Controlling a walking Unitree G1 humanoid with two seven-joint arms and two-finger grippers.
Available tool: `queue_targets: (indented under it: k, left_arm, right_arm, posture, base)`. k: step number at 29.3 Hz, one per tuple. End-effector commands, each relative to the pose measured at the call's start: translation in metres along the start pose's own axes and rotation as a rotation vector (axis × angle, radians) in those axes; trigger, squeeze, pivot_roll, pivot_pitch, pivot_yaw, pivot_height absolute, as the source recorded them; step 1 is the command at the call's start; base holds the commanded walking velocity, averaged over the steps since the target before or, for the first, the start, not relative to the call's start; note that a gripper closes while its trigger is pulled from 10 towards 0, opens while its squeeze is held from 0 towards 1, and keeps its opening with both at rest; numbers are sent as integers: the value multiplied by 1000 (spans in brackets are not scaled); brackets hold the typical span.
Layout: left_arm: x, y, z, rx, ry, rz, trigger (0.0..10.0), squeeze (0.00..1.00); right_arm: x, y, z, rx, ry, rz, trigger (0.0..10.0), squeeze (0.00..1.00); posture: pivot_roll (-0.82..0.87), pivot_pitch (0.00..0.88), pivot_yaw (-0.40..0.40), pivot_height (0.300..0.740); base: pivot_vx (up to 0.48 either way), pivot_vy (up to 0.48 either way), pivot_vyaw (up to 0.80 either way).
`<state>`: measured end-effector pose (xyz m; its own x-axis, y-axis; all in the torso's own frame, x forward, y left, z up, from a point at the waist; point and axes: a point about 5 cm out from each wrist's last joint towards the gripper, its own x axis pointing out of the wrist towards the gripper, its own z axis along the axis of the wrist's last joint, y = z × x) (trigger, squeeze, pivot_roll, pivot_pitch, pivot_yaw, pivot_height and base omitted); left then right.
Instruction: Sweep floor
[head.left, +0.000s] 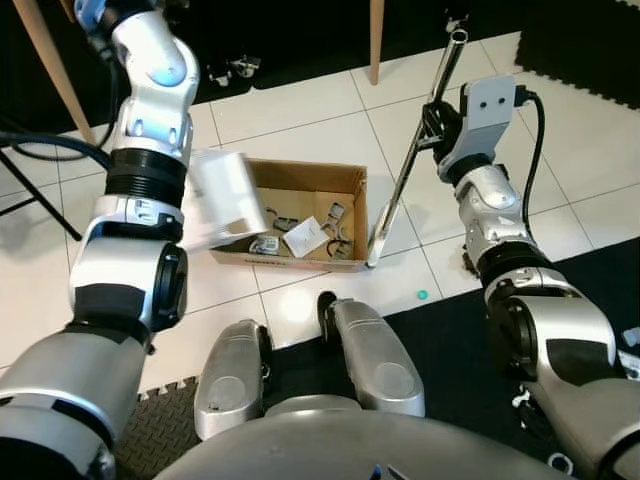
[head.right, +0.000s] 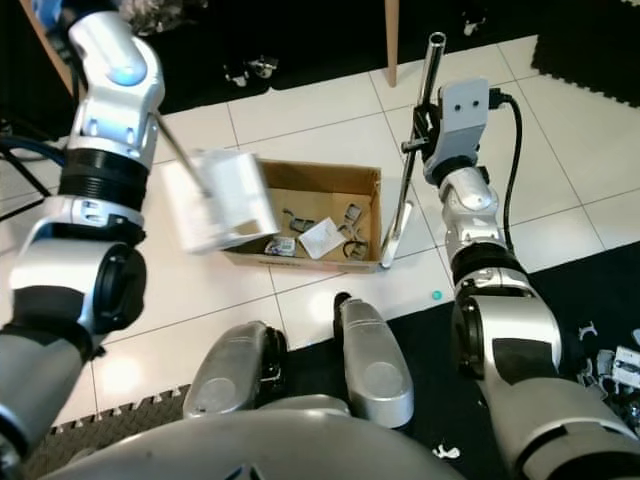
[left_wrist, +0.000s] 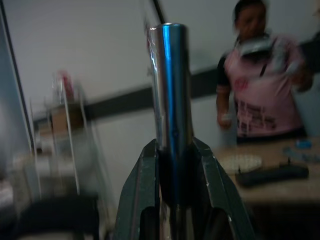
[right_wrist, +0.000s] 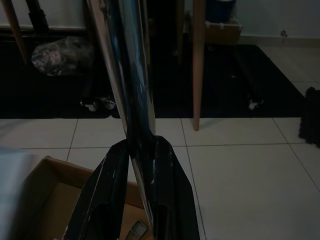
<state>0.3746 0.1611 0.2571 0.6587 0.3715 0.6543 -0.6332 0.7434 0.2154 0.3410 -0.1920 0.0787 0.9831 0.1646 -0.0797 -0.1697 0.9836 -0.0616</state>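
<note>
A white dustpan (head.left: 225, 195) hangs tilted over the left end of an open cardboard box (head.left: 300, 172), which has several small bits of rubbish (head.left: 305, 235) inside. Its thin metal handle (head.right: 180, 155) rises toward my raised left arm. My left gripper (left_wrist: 172, 145) is shut on that shiny tube. My right gripper (head.left: 432, 120) is shut on the broom's metal pole (head.left: 410, 160), about a third of the way down from its top. The pole slants down to the box's front right corner. The right wrist view shows the fingers (right_wrist: 112, 185) clamped on the pole (right_wrist: 132, 90).
A small teal speck (head.left: 422, 295) lies on the white tiles right of the box. Black foam mats (head.left: 455, 340) cover the floor near my legs (head.left: 300, 365) and at the back. Wooden legs (head.left: 376, 40) stand behind. A person (left_wrist: 262, 85) stands at a table.
</note>
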Motion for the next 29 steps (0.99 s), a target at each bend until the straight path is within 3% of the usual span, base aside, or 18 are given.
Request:
queue_targets:
  k: [1, 4, 8, 12, 14, 16, 18, 20, 22, 23, 24, 25, 29]
  left_arm:
    - [5, 3, 7, 28, -67, -16, 10000, 0]
    - [4, 2, 6, -10, -35, -25, 10000, 0]
    - [6, 5, -3, -91, 80, 13, 10000, 0]
    - [7, 7, -5, -91, 87, 26, 10000, 0]
    - [8, 10, -12, -118, 151, 53, 10000, 0]
    - [8, 11, -10, -103, 125, 47, 10000, 0]
    - [8, 10, -10, -137, 134, 40, 10000, 0]
    - [8, 11, -16, -201, 217, 59, 10000, 0]
    - [8, 10, -13, -97, 139, 33, 10000, 0]
    - [7, 8, -7, -10, 53, 8, 10000, 0]
    - [6, 5, 0, 24, -10, -6, 10000, 0]
    - [5, 3, 4, 32, -43, -12, 10000, 0]
    - [4, 2, 3, -19, 2, 6, 10000, 0]
  right_arm:
    - [2, -3, 6, -17, -24, -5, 10000, 0]
    - [2, -3, 7, -17, -25, -5, 10000, 0]
    - [2, -3, 7, -16, -26, -4, 10000, 0]
    - [2, -3, 7, -16, -25, -5, 10000, 0]
    - [2, -3, 7, -16, -24, -6, 10000, 0]
    - [2, -3, 6, -15, -24, -6, 10000, 0]
    - [2, -3, 6, -15, -23, -6, 10000, 0]
    - [2, -3, 6, -16, -22, -6, 10000, 0]
    - [2, -3, 6, -15, -22, -6, 10000, 0]
    - [2, -3, 6, -15, -22, -6, 10000, 0]
    - [2, -3, 6, -14, -22, -6, 10000, 0]
    - [2, -3, 6, -14, -22, -6, 10000, 0]
    - [2, -3, 6, -14, -22, -6, 10000, 0]
  posture:
    - [-28, 59, -26, 740]
    - [-28, 59, -26, 740]
    - [-27, 59, -27, 740]
    - [-25, 60, -26, 740]
    - [-25, 60, -25, 740]
    - [-25, 60, -25, 740]
    - [-24, 64, -26, 740]
    - [-24, 64, -26, 740]
    - [-27, 65, -26, 740]
    - [-27, 65, -26, 740]
    - [-27, 65, -26, 740]
    - [-27, 65, -26, 740]
    - [-26, 66, -26, 740]
  base:
    - [0, 0, 0]
    - [0, 0, 0]
    - [0, 0, 0]
    - [0, 0, 0]
    - [0, 0, 0]
    - [0, 0, 0]
    - [0, 0, 0]
    - [0, 0, 0]
    - [0, 0, 0]
    - [0, 0, 0]
    - [0, 0, 0]
    - [0, 0, 0]
    - [0, 0, 0]
